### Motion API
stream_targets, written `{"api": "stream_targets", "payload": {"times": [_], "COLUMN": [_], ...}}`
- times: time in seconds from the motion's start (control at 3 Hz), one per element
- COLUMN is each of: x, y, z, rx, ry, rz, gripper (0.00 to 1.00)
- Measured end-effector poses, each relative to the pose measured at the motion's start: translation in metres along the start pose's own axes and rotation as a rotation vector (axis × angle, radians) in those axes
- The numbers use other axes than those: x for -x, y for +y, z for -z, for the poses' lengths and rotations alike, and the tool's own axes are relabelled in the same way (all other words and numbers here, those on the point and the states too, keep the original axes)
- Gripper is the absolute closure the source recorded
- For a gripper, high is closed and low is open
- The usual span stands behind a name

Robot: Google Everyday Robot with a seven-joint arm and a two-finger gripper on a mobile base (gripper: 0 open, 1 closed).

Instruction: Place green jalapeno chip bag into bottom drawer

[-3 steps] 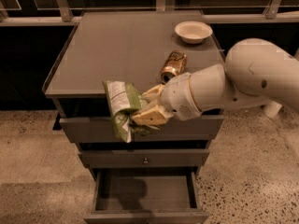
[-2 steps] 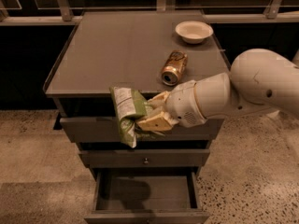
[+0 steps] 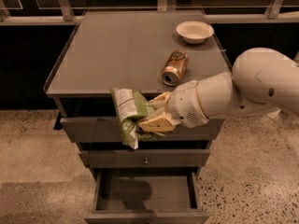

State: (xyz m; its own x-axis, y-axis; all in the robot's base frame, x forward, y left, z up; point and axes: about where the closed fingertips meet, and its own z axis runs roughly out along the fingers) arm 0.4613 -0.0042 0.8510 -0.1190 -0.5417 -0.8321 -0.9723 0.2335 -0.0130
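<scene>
The green jalapeno chip bag point(image 3: 128, 115) is green and white, crumpled, and hangs in front of the cabinet's top drawer. My gripper point(image 3: 152, 113) is shut on the bag's right side and holds it in the air, above the floor-level drawer. Its tan fingers point(image 3: 156, 122) pinch the bag from the right. The bottom drawer point(image 3: 147, 192) is pulled open below, a plain grey box with nothing visible inside; a shadow falls on its floor. My white arm point(image 3: 233, 92) reaches in from the right.
A bronze-gold soda can point(image 3: 174, 67) lies on its side on the grey cabinet top point(image 3: 121, 50). A white bowl point(image 3: 195, 31) stands at the back right. The middle drawer point(image 3: 145, 157) with a small round knob is shut. Speckled floor surrounds the cabinet.
My gripper and the bag have moved slightly right and down in front of the cabinet, and the arm has drawn back to the right. The can and bowl have not moved.
</scene>
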Motion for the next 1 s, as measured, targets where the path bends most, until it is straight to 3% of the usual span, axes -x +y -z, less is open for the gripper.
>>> {"api": "stream_targets", "payload": {"times": [0.33, 0.67, 1.0], "x": [-0.02, -0.06, -0.108], "y": [0.019, 0.036, 0.044], "z": [0.009, 0.019, 0.015], "rx": [0.008, 0.033, 0.04], "ry": [-0.04, -0.121, -0.222], "rz": [-0.014, -0.016, -0.057], "gripper": [1.0, 1.0, 1.0]}}
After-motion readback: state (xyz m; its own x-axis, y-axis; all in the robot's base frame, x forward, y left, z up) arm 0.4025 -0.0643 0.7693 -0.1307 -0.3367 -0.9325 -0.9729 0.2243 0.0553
